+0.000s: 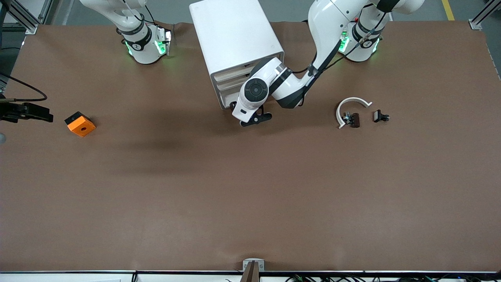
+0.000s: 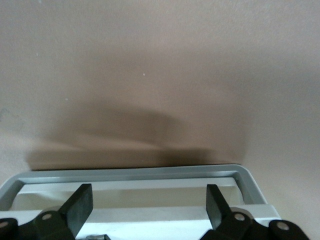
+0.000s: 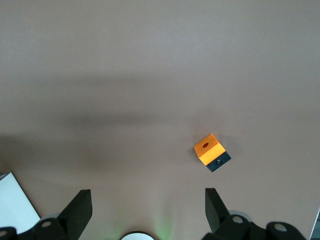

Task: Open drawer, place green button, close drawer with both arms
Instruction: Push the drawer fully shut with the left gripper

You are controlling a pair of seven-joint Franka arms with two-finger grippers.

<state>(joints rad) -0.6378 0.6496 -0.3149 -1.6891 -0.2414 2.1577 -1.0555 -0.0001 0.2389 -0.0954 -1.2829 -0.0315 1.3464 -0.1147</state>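
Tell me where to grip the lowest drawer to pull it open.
Grip the white lip on the drawer front, coming from the cabinet's front. It is a ledge moulded along the front, and the left gripper already has open fingers near it.

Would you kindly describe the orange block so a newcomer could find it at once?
Start at the white cabinet, then look along the brown table toward the right arm's end. The orange block lies there alone: a bright cube with a hole on top and a black base.
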